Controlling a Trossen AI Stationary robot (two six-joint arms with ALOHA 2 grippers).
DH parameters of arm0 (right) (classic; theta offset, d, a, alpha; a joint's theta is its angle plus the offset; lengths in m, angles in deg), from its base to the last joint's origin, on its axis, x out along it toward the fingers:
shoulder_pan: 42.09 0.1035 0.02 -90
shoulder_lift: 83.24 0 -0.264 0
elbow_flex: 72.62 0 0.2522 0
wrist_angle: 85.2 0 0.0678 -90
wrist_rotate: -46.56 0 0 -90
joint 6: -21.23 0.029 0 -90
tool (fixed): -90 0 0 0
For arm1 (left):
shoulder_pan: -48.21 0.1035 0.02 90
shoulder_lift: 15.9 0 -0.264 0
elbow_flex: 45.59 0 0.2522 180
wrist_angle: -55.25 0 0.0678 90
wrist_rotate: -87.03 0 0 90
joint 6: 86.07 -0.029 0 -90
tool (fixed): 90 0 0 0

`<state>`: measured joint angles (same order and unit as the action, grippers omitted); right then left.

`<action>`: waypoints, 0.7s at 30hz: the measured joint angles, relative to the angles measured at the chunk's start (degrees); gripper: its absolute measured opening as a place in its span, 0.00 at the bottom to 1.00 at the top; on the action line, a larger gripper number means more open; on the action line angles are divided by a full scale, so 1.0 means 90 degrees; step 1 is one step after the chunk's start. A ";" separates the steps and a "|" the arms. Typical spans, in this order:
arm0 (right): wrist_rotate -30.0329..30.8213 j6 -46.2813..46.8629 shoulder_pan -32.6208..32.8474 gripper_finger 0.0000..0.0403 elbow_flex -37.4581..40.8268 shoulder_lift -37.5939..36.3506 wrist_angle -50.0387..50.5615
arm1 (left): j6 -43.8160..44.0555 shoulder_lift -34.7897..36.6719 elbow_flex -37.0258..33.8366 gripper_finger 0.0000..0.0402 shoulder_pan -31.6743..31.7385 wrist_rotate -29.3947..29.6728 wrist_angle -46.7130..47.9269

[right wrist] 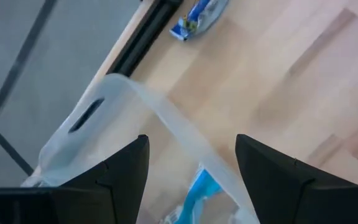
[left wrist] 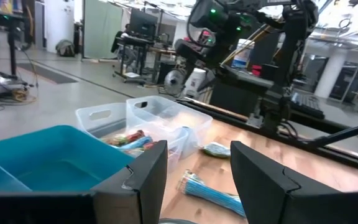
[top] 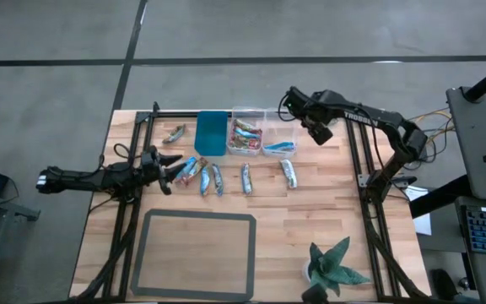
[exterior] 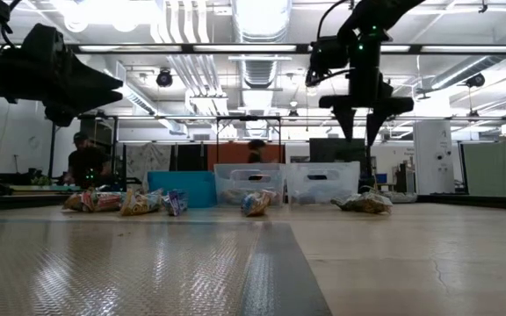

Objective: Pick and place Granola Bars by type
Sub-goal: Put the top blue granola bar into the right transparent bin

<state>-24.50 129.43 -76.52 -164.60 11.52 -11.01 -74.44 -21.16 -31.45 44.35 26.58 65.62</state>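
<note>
The Granola Bars (top: 216,178) are small wrapped bars in shiny wrappers. In the high view you see a row of them lying on the table (top: 310,215), in front of three bins; some are blue, some greenish-silver, some reddish-brown. One more bar (top: 174,133) lies apart, beside the teal bin (top: 211,133). The middle clear bin (top: 247,135) holds reddish multicoloured bars, and the right clear bin (top: 280,145) holds blue ones.

The table is of light wood with a black frame. A dark-edged mat (top: 194,253) lies at its near side and a small green plant (top: 334,266) stands at the near right corner. The floor around is grey.

Your left hand (top: 169,174) is above the table, at the left end of the row, with its fingers spread and nothing between them. Your right hand (top: 319,135) hangs above the table just beside the right clear bin, fingers also spread and empty.

The low view shows you the room behind: bright ceiling lights, ducts, and a person (exterior: 84,158) far back. The right wrist view looks down into the clear bin with a blue bar (right wrist: 199,186) inside, and shows another blue bar (right wrist: 197,15) lying on the wood near the black rail.
</note>
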 joint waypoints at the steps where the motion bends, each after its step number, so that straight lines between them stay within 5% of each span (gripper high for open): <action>1: 0.0004 0.0002 0.0029 0.57 0.0000 0.0000 -0.0008 | -0.0017 0.0002 0.0000 0.39 0.0000 0.0027 0.0000; 12: 0.1107 0.0025 0.0312 0.55 -0.0104 -0.0219 -0.0229 | -0.0029 0.0001 0.0000 0.39 0.0002 0.0132 0.0000; 21: 0.2099 -0.4579 0.0211 0.56 -0.0443 -0.0529 0.0488 | -0.0035 0.0002 0.0000 0.39 0.0002 0.0164 0.0002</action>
<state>-5.61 88.22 -74.62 -168.59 6.76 -6.62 -74.76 -21.14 -31.45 44.37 28.05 65.63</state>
